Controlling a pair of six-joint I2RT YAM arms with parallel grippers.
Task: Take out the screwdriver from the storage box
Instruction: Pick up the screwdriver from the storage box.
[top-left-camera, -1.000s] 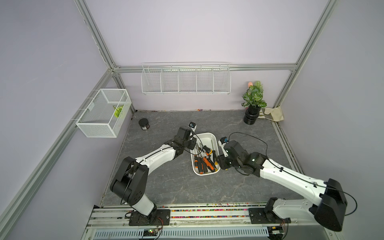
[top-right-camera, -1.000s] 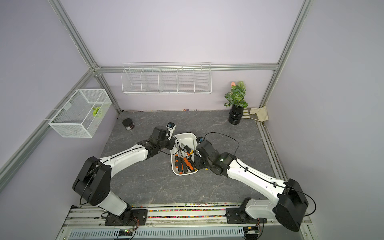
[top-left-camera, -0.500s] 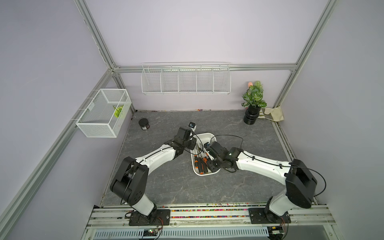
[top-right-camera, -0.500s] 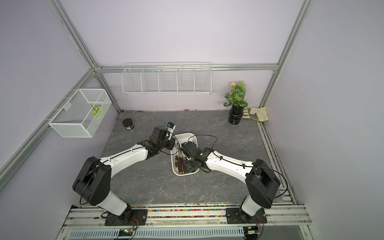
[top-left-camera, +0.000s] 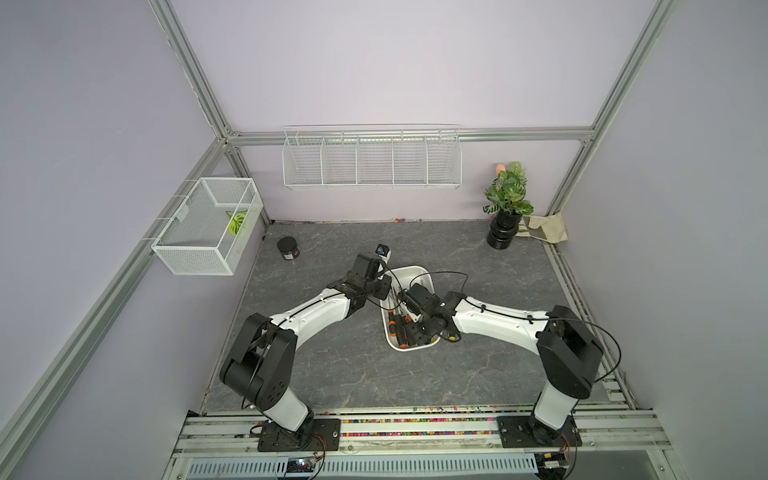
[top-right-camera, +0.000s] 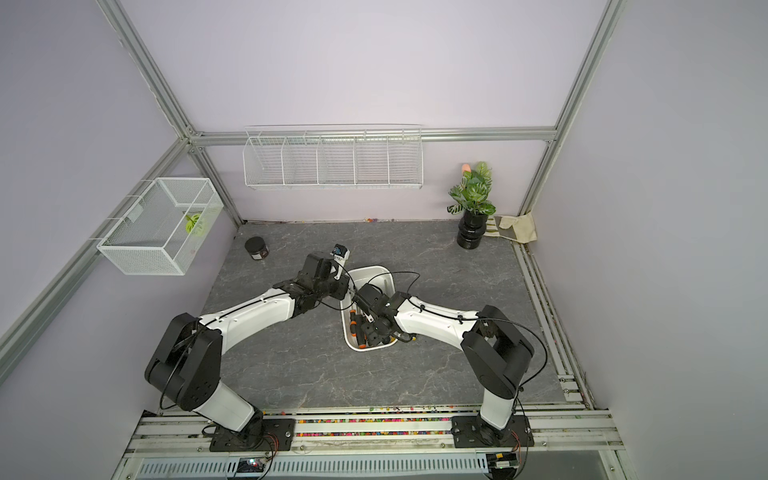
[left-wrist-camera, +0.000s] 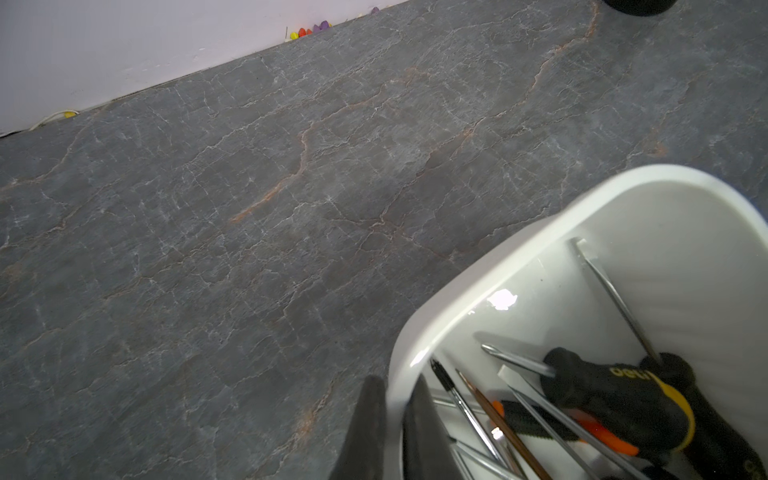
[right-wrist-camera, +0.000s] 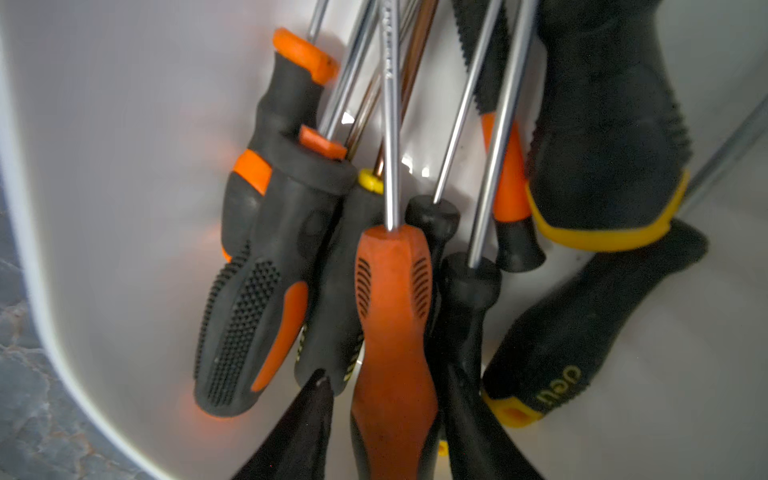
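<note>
At the middle of the bench (top-left-camera: 332, 374) in both top views: the storage box (top-left-camera: 409, 269) (top-right-camera: 368, 269), white and shallow, with the left arm (top-left-camera: 316, 307) and the right arm (top-left-camera: 498, 322) reaching in from either side. Inside, heaped toward the near end: several screwdrivers (top-left-camera: 401, 328), handles black with orange or yellow.

From the left wrist: left claw (left-wrist-camera: 395, 388) clenched on the box's side wall, one of its fingers (left-wrist-camera: 365, 424) outside the rim, its mate inside, wall pinched between. Tool shafts just beside the inner finger.

From the right wrist: right claw (right-wrist-camera: 386, 382) down in the box, spread apart astride the orange-handled screwdriver (right-wrist-camera: 392, 316), not clenched; a sliver of white floor showing between one finger and the handle, contact on the other side impossible to tell. Handle lying atop the pile, between a black-and-orange handle (right-wrist-camera: 249, 291) and a slim black handle (right-wrist-camera: 469, 299), a fat black-and-yellow handle (right-wrist-camera: 602, 124) close by.

Away from the box: black jar (top-left-camera: 288, 248) near the back left corner, potted plant (top-left-camera: 508, 199) and cloth (top-left-camera: 544, 226) at the back right corner, wire basket (top-left-camera: 208, 232) on the left wall, wire rack (top-left-camera: 372, 160) on the back wall
</note>
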